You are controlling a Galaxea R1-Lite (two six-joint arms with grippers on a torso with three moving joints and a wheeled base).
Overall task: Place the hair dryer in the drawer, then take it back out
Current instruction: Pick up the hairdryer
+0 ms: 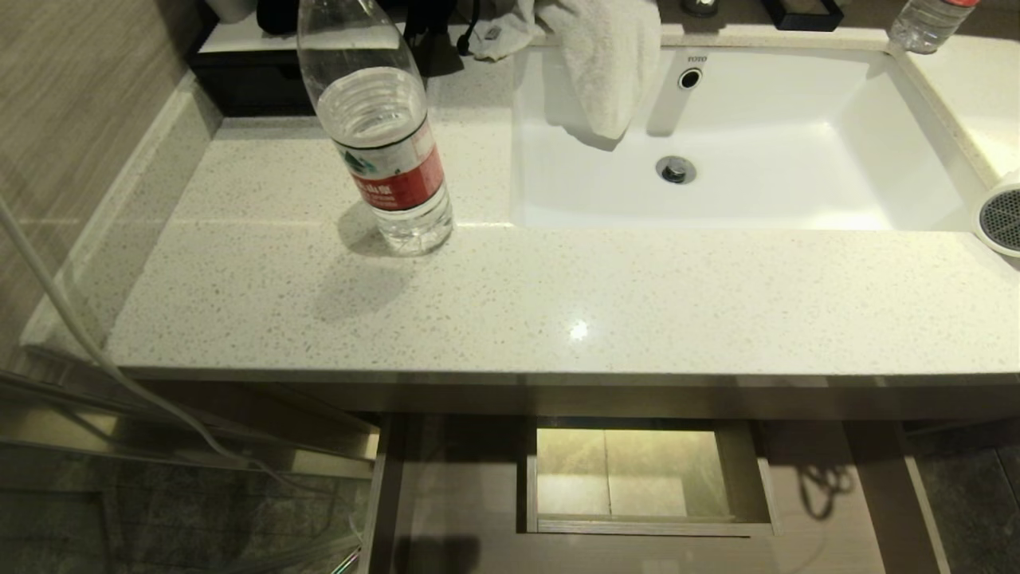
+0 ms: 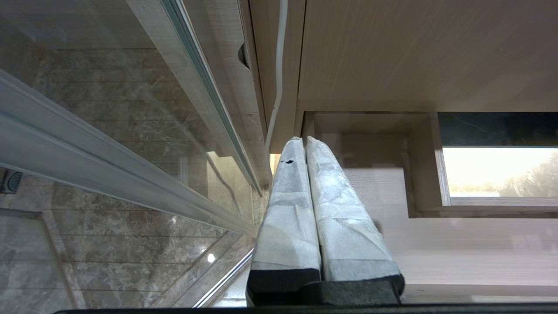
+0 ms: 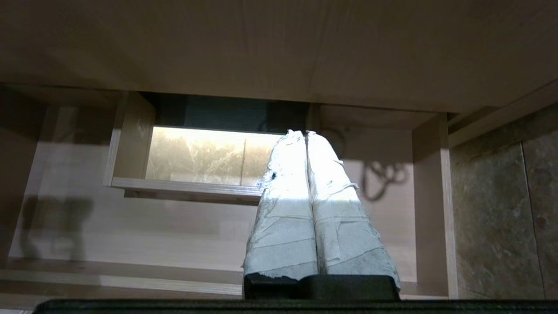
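A pale speckled stone counter (image 1: 558, 303) runs across a bathroom vanity, with a white rectangular sink (image 1: 797, 199) sunk into its right half and a white towel (image 1: 606, 64) draped over the sink's back rim. A clear water bottle (image 1: 386, 135) with a red label stands upright on the counter left of the sink, and a second bottle (image 1: 928, 22) sits at the far right corner. The hair dryer (image 1: 1002, 217) lies at the counter's right edge, just beside the sink, only its grey mesh grille and white rim in view. Below the counter the drawer (image 1: 454, 494) stands pulled out, its pale floor showing a boxed rectangular cut-out (image 1: 633, 478). Neither arm appears in the head view. The left gripper (image 2: 305, 140) hangs low over the drawer's left side, near a glass panel (image 2: 109, 144), its tape-wrapped fingers (image 2: 287, 209) pressed together and holding nothing. The right gripper (image 3: 305, 133) hangs over the drawer's right part, likewise closed tight and empty.
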